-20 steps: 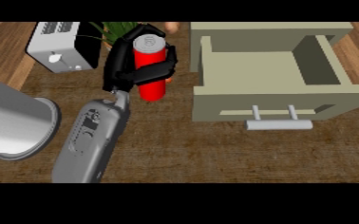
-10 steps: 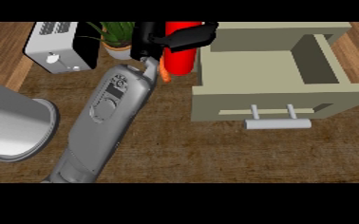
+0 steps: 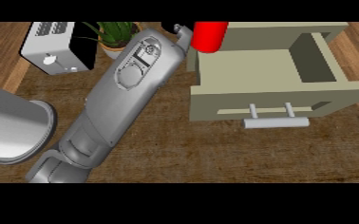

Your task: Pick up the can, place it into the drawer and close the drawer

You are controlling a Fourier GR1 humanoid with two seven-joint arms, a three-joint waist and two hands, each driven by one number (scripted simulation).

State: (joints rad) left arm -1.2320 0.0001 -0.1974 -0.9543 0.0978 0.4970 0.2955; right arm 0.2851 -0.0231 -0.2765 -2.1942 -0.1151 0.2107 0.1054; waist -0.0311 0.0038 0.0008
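Note:
The red can (image 3: pixel 209 36) hangs in the air at the top of the head view, over the back left corner of the open beige drawer (image 3: pixel 210 104). My left forearm runs up from the lower left. Only a black sliver of the left hand (image 3: pixel 170 26) shows beside the can, at the picture's upper edge; the hand carries the can, and the can's top is cut off by that edge. The drawer's inside is bare, and its grey bar handle (image 3: pixel 276 122) faces me. My right hand does not show.
A white toaster (image 3: pixel 52 47) stands at the back left with a potted plant (image 3: pixel 115 32) beside it. A large steel pot (image 3: pixel 20 133) sits at the left edge. Brown wooden counter (image 3: pixel 210 156) spreads in front of the drawer.
My left arm has stretched forward and to the right, lifting the can from beside the plant to above the drawer's back left corner. The hand has moved mostly out of the top of the view.

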